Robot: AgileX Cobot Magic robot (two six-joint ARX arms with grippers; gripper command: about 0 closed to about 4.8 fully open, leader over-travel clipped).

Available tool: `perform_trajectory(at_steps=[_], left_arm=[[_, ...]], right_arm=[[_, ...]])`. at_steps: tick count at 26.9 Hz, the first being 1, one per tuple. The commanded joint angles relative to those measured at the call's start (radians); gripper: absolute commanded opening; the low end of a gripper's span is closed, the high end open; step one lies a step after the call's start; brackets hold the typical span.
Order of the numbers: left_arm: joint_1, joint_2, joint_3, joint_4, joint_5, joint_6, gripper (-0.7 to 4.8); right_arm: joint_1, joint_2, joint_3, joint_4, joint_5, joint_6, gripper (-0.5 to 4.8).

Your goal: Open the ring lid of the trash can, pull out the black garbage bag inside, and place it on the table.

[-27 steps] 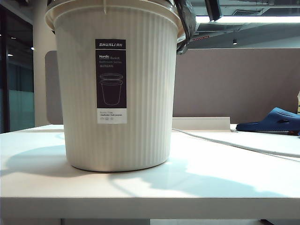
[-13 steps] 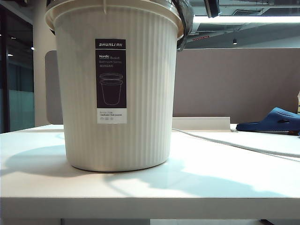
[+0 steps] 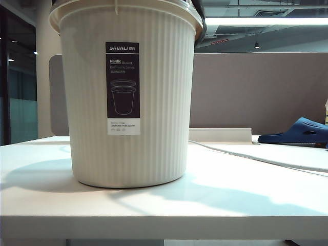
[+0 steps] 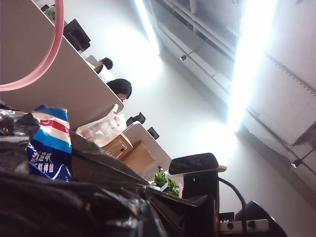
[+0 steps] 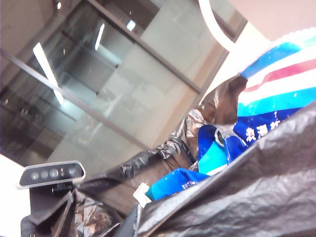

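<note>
The cream ribbed trash can [image 3: 128, 102] stands on the white table [image 3: 230, 200], and a sliver of the black garbage bag [image 3: 199, 23] shows at its right rim. Neither gripper shows in the exterior view. In the left wrist view the pink ring lid [image 4: 49, 49] arcs above the crinkled bag [image 4: 74, 207], and my left gripper [image 4: 148, 217] is buried in that plastic, shut on it. My right gripper [image 5: 133, 222] is shut on a taut fold of the bag [image 5: 247, 187]. Blue snack packets [image 5: 266, 94] lie inside the bag.
A blue slipper [image 3: 300, 130] lies at the table's far right. A white cable [image 3: 256, 159] runs across the table behind the can, near a low white strip [image 3: 220, 134]. A brown partition stands beyond the table.
The dark gripper part at the top right of the exterior view has gone out of the picture. The bulging black fold over the can's right rim has shrunk to a sliver.
</note>
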Motion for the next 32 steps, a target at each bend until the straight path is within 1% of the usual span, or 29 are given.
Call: perform_trajectory(at_steps=[1, 6, 9, 12, 19, 32], left_arm=[[0.000, 0.015, 0.020, 0.027, 0.001, 0.008, -0.06], [0.000, 0.042, 0.066, 0.023, 0.001, 0.039, -0.06], [0.000, 0.063, 0.123, 0.004, 0.005, 0.079, -0.06], [0.000, 0.079, 0.171, -0.010, 0.013, 0.109, -0.06], [0.000, 0.090, 0.219, -0.018, 0.007, 0.112, -0.06], [0.000, 0.090, 0.255, -0.009, 0.000, 0.112, -0.06]], right_arm=[[-0.018, 0.017, 0.042, 0.007, -0.048, -0.014, -0.02], [-0.023, 0.041, 0.103, -0.002, -0.074, -0.044, -0.02], [-0.023, 0.058, 0.143, -0.028, -0.078, -0.075, -0.02], [-0.027, 0.076, 0.183, -0.030, -0.105, -0.086, -0.02], [-0.045, 0.090, 0.274, -0.057, -0.122, -0.121, -0.02], [-0.058, 0.090, 0.292, -0.037, -0.149, -0.129, -0.02]])
